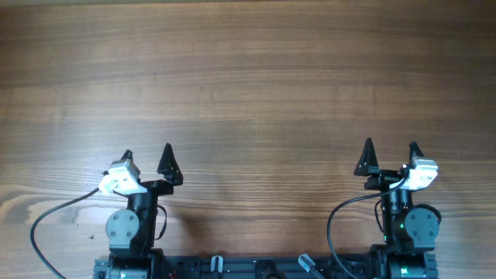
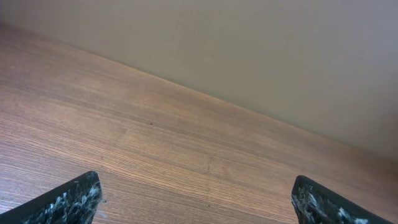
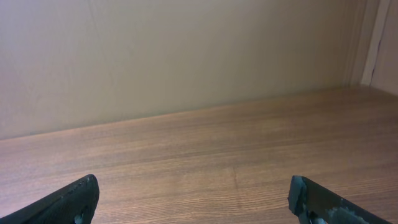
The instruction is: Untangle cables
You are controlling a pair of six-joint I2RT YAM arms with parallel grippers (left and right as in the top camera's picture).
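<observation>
Cables show in the overhead view. My left gripper (image 1: pixel 147 152) stands open near the front left of the wooden table (image 1: pixel 248 85), fingers pointing toward the far edge. My right gripper (image 1: pixel 391 144) is open too, at the front right. In the left wrist view, only bare wood lies between the left gripper's (image 2: pixel 196 190) two dark fingertips (image 2: pixel 74 199). The right wrist view shows the same: the right gripper (image 3: pixel 194 190) has wood grain alone between its fingertips (image 3: pixel 317 199).
Thick black arm cables loop beside each arm base (image 1: pixel 46 221) (image 1: pixel 332 225). The arms' mounting rail (image 1: pixel 256 267) runs along the front edge. A plain beige wall (image 3: pixel 186 56) rises behind the table's far edge.
</observation>
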